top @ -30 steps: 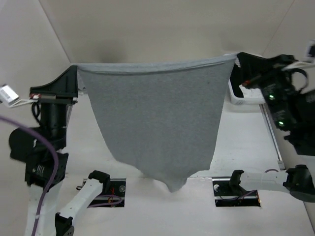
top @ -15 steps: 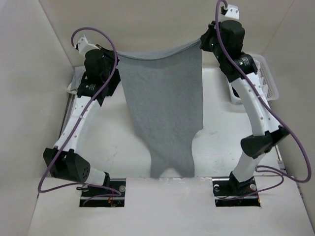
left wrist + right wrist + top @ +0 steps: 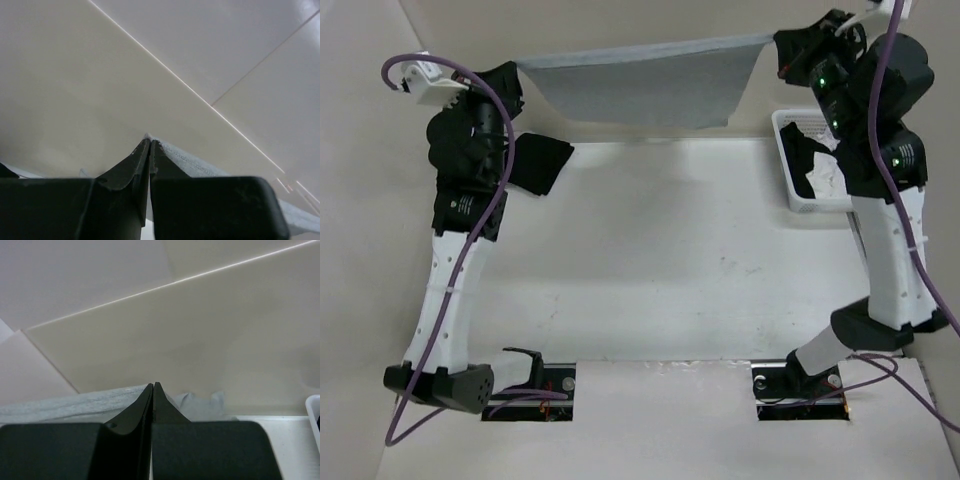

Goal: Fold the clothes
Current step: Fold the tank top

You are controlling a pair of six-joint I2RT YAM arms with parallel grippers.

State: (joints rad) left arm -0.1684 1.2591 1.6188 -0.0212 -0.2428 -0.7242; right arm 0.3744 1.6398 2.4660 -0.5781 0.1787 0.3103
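— Which step is in hand?
— Spreading, it is judged. The grey top [image 3: 640, 88] is held stretched in the air above the far side of the counter [image 3: 650, 260]. One corner is pinched in the closed left pincer [image 3: 149, 146], the other in the closed right pincer [image 3: 153, 388].
— What is called for next?
— Probably a level lowering onto the counter, with the fabric drawn flat.
— And the arms?
— Both are raised high, reached far back and set wide apart.

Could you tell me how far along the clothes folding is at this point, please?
Done: the black garment on the table looks folded. In hand: the grey top hangs stretched between the left gripper and right gripper, both jaws shut on its edge. Left: laying it down and folding it, then the clothes in the white basket.
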